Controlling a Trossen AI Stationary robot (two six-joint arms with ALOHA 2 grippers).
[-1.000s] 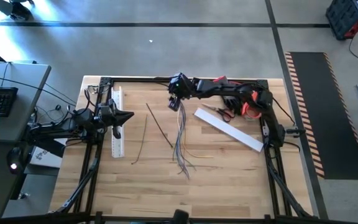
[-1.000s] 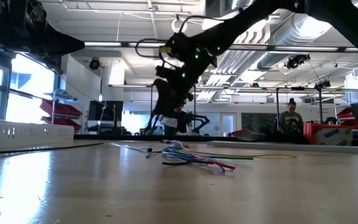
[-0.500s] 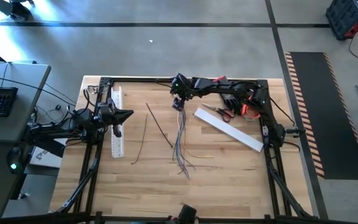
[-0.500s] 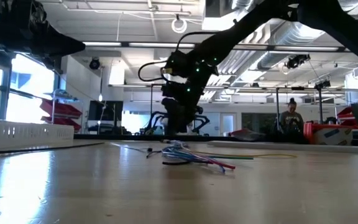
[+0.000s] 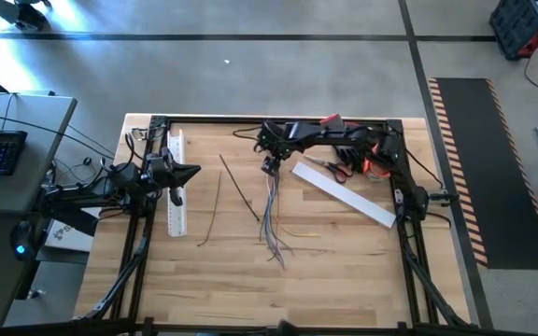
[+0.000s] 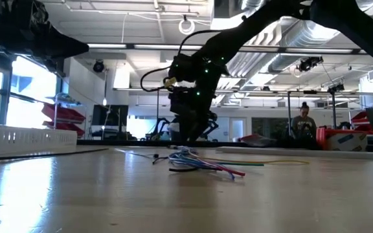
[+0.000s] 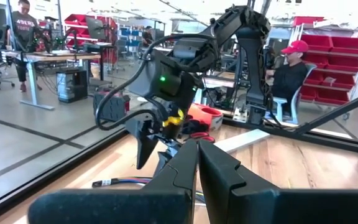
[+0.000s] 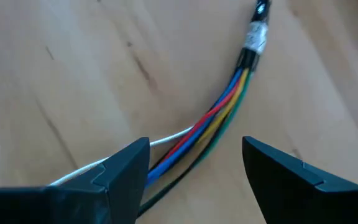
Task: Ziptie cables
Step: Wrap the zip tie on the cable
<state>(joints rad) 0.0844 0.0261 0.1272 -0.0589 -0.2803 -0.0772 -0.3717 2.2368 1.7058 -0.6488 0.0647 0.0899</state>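
Note:
The cables (image 5: pixel 272 213) lie in a loose bunch at mid-table, their frayed ends toward the near edge. In the right wrist view the cables (image 8: pixel 210 121) show blue, red, yellow, green and white wires joined under a sleeve (image 8: pixel 254 36). My right gripper (image 5: pixel 269 166) hovers open over the bunch's far end, one finger (image 8: pixel 126 165) on each side of the wires, pointing down. In the low view the right gripper (image 6: pixel 190 137) stands just above the cables (image 6: pixel 199 165). Two zipties (image 5: pixel 239 189) lie flat to their left. My left gripper (image 5: pixel 192 172) waits shut at the table's left.
A white slotted duct (image 5: pixel 176 191) lies along the left side beneath the left arm. A white flat bar (image 5: pixel 344 193) lies slantwise right of the cables, with scissors (image 5: pixel 336 169) and an orange roll (image 5: pixel 374 164) behind it. People sit in the room beyond.
My right gripper has come down and toward the near edge, from above the far rail to just over the cables' far end. The cables and zipties have stayed where they were.

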